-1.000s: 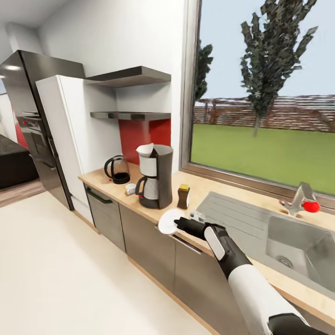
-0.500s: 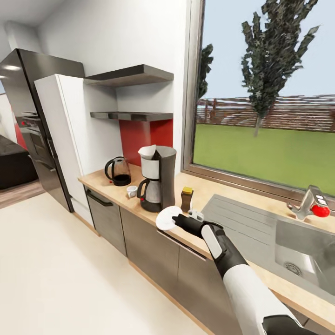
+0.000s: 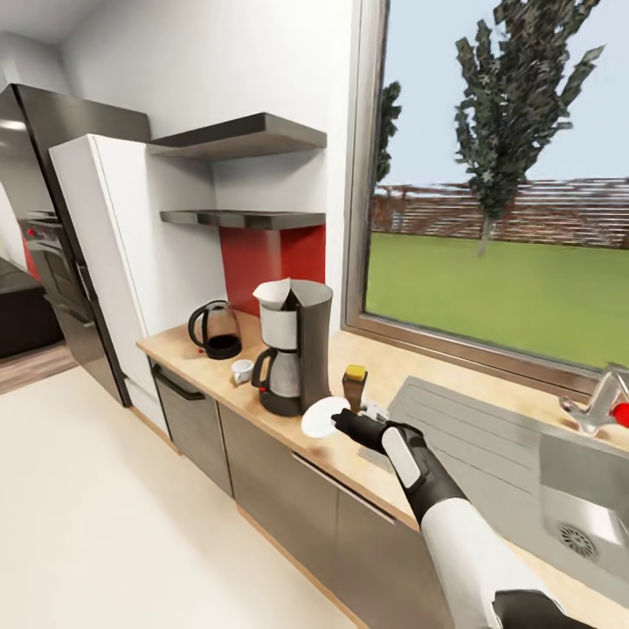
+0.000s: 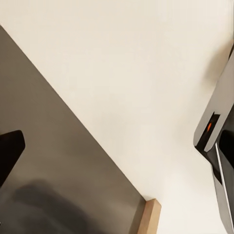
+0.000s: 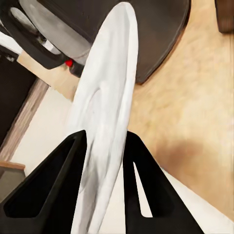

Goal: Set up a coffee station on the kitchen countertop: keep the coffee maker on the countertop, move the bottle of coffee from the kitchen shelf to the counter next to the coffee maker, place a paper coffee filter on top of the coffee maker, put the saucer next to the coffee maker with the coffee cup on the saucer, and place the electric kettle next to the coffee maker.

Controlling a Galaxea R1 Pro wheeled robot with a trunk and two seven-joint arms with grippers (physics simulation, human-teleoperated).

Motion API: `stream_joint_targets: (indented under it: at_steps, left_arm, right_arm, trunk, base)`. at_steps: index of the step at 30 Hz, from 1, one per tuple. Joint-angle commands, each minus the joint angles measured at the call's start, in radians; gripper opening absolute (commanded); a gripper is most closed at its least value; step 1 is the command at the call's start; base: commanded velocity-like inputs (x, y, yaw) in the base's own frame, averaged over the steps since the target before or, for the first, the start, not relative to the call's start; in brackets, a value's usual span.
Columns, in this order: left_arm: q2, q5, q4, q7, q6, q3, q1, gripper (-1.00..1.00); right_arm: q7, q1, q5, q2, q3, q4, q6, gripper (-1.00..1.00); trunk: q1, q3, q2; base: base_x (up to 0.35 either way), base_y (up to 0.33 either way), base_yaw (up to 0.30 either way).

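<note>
Head view: the right gripper (image 3: 339, 422) has its jaws clamped on one round white ceramic saucer (image 3: 324, 416), held on edge over the wooden countertop's (image 3: 306, 437) front lip. Just beyond the jaws stands one black-and-steel coffee maker (image 3: 291, 345) with a white paper filter (image 3: 273, 293) on top; one small brown coffee bottle (image 3: 355, 386) sits beside. Since a second ago, the saucer has come closer to the machine. Farther off: one glass kettle (image 3: 215, 330), one small white cup (image 3: 241, 370). Left gripper: cannot tell.

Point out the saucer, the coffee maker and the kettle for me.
saucer (image 3: 320, 417): head view, on its white face left of the gripper.
coffee maker (image 3: 312, 336): head view, on its dark side panel.
kettle (image 3: 217, 333): head view, on its glass body.
</note>
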Motion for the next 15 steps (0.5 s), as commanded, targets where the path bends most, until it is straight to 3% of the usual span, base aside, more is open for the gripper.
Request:
stream_joint_targets:
  at_steps: [1, 10, 15]
  left_arm:
    - [0.0, 0.008, -0.005, 0.003, 0.007, 0.002, 0.002, 1.0]
    - [0.001, 0.007, -0.005, 0.003, 0.007, 0.001, 0.002, 1.0]
    - [0.002, 0.007, -0.005, 0.003, 0.007, 0.0, 0.002, 1.0]
  right_arm:
    - [-0.094, 0.0, -0.001, 0.001, -0.03, 0.025, 0.003, -1.0]
    - [-0.101, 0.0, -0.002, 0.001, -0.031, 0.154, -0.056, -1.0]
    - [-0.101, 0.0, -0.001, 0.001, -0.031, 0.171, -0.058, -1.0]
  trunk:
    - [0.001, 0.0, -0.001]
    - [0.001, 0.0, -0.001]
    - [0.001, 0.0, -0.001]
  base:
    - [0.157, 0.0, 0.0]
    - [0.024, 0.0, 0.0]
    - [0.0, 0.0, 0.0]
